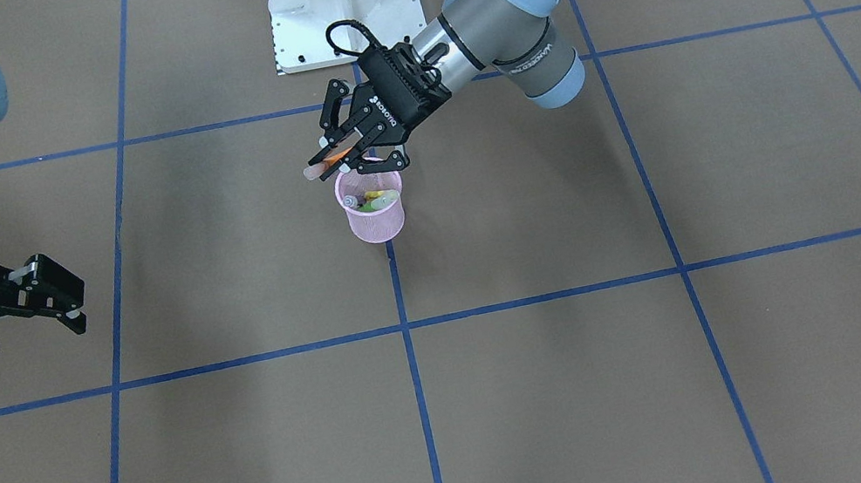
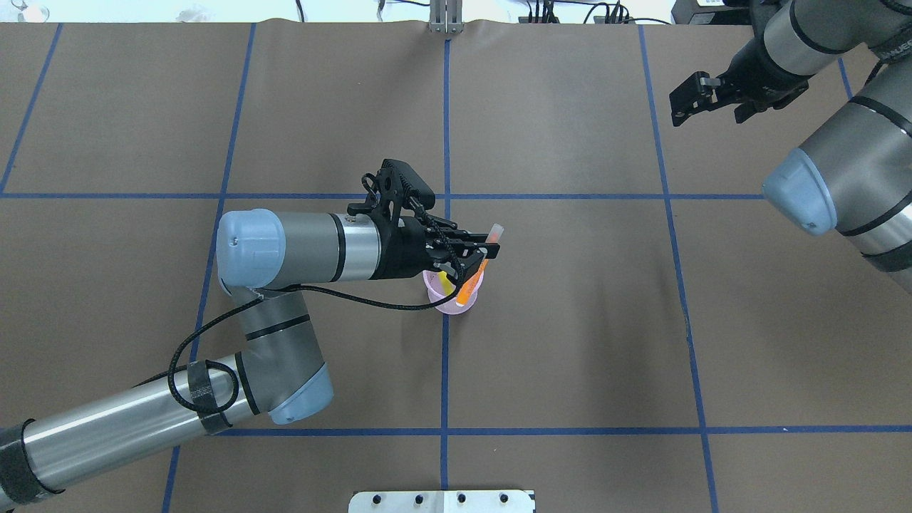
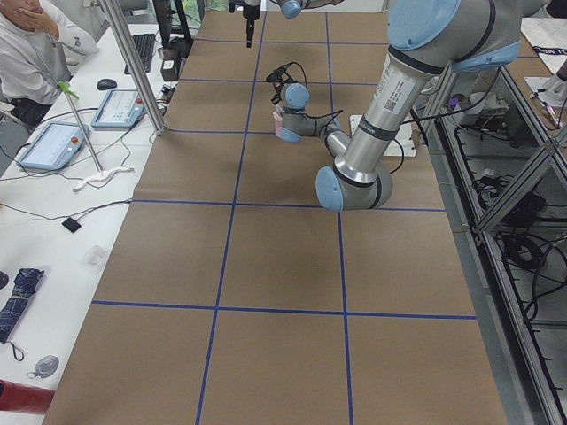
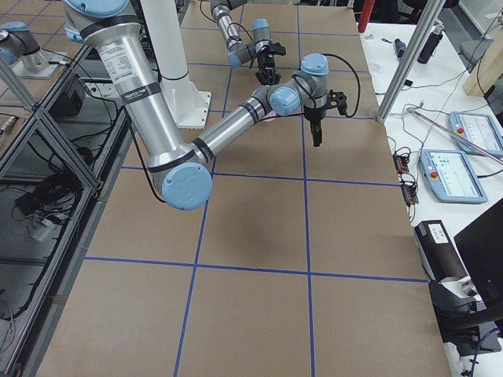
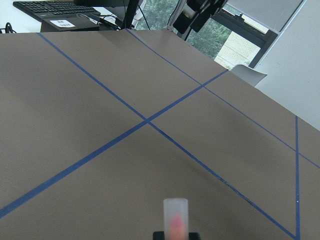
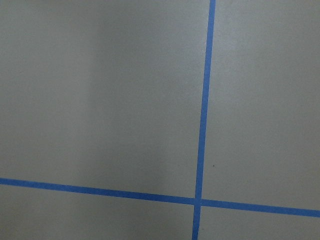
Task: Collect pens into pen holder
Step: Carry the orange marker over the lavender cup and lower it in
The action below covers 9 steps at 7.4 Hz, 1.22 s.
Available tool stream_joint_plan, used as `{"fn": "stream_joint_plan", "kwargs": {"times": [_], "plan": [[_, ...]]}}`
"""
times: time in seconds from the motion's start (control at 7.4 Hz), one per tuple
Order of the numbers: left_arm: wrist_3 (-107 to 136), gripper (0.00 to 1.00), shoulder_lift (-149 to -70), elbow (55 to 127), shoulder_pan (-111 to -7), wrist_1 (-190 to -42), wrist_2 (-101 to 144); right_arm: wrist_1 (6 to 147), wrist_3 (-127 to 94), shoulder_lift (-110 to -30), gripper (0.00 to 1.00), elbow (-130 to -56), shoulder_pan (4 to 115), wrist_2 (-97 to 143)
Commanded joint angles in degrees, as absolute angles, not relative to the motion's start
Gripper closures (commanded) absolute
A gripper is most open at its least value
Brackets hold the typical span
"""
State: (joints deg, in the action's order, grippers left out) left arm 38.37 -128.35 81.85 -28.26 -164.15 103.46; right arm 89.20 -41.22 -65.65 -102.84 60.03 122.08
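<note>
The pink mesh pen holder [image 1: 373,214] stands on the centre blue line, partly hidden under my left gripper in the overhead view [image 2: 464,304]. A yellow pen [image 2: 443,279] and a green pen [image 1: 380,196] lean inside it. My left gripper [image 1: 354,149] hovers just above the rim, shut on the orange pen [image 2: 473,278]. That pen is tilted, its pale cap end [image 5: 175,216] pointing up and away and its lower end over the cup's opening. My right gripper [image 1: 61,294] hangs open, with nothing in it, far off at the table's side [image 2: 685,100].
The white robot base [image 1: 342,0] stands right behind the holder. Blue tape lines [image 6: 202,120] grid the brown table. A person [image 3: 35,53] sits at a side bench with tablets and cables beyond the table's edge.
</note>
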Motion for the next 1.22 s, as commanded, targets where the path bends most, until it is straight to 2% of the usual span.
{"fn": "stream_joint_plan", "kwargs": {"times": [0.0, 0.54, 0.68, 0.81, 0.95, 1.08], "plan": [[27.12, 1.00, -128.41, 81.83, -28.92, -164.18, 103.80, 89.12, -41.22, -65.65, 0.00, -102.83, 60.03, 121.91], [22.68, 1.00, -128.23, 80.00, -28.65, -165.83, 104.15, 89.12, -41.22, -65.65, 0.00, -102.74, 60.03, 121.90], [22.68, 0.95, -128.32, 77.02, -28.65, -169.76, 104.15, 89.12, -41.22, -65.74, 0.00, -102.74, 60.03, 121.90], [23.11, 0.51, -128.41, 76.56, -28.65, -170.59, 104.15, 89.12, -41.22, -65.74, 0.00, -102.66, 60.03, 121.90], [23.29, 0.20, -128.41, 76.55, -28.74, -170.60, 104.06, 89.12, -41.22, -65.66, 0.00, -102.74, 60.03, 121.90], [23.47, 0.02, -128.41, 76.64, -28.74, -170.68, 104.06, 89.12, -41.22, -65.57, 0.00, -102.74, 60.03, 121.90]]}}
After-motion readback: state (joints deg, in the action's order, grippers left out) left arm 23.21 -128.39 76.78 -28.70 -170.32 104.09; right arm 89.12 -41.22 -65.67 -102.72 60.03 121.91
